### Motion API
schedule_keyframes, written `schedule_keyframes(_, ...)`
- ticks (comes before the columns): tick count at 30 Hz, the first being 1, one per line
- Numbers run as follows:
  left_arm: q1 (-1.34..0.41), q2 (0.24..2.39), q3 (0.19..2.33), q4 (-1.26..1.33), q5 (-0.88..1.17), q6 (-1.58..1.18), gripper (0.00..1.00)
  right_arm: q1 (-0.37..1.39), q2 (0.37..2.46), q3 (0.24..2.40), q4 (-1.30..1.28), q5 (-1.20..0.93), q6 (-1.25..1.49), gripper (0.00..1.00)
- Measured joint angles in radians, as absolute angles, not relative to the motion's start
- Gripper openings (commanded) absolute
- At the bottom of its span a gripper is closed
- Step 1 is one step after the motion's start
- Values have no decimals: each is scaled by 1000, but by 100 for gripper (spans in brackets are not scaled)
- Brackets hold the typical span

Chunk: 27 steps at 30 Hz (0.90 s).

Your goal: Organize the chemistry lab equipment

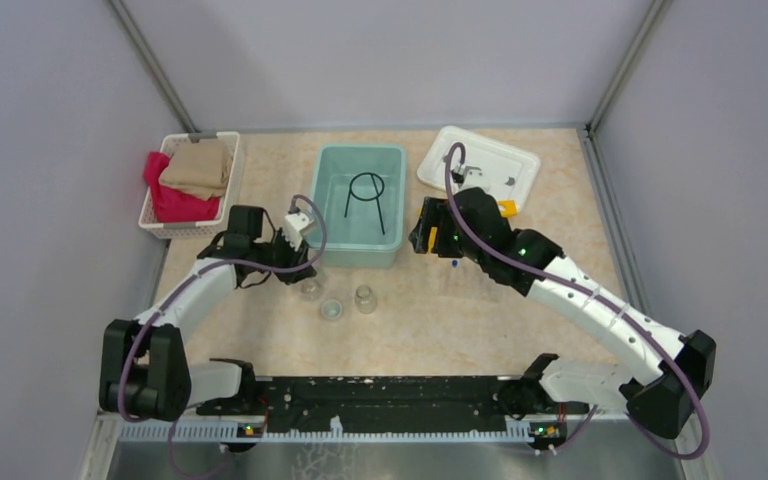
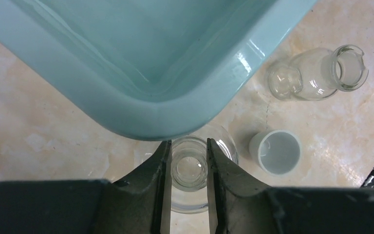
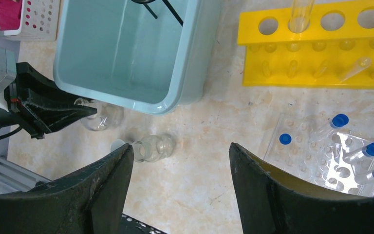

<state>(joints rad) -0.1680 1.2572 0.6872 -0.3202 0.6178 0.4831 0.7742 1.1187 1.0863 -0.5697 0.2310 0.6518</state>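
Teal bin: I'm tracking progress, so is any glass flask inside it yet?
No, only the black wire ring lies inside; the flasks are outside it.

The wire ring (image 1: 365,200) lies in the tub (image 1: 360,256); beakers (image 1: 365,298) stand before it.

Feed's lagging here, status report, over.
Left gripper straddling flask neck, grip unconfirmed. Right gripper open, empty. Teal tub wall right beside flask.
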Motion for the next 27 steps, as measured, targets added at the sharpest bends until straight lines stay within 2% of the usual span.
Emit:
schedule_keyframes(1, -168, 1256, 693, -340, 615, 487, 0, 774, 1119, 1086, -569, 230, 652, 71)
schedule_keyframes(10, -168, 1165, 805, -609, 554, 543, 0, 774, 1118, 1086, -568, 223, 651, 71)
schedule_keyframes(18, -168, 1106, 1134, -841, 526, 562, 0, 774, 1105, 1086, -568, 219, 650, 71)
schedule_keyframes(23, -168, 1174, 1371, -918, 559, 545, 0, 774, 1100, 1086, -568, 218, 650, 71)
schedule_keyframes(27, -170, 1263, 1472, -912, 583, 519, 0, 774, 1099, 1086, -570, 219, 649, 71)
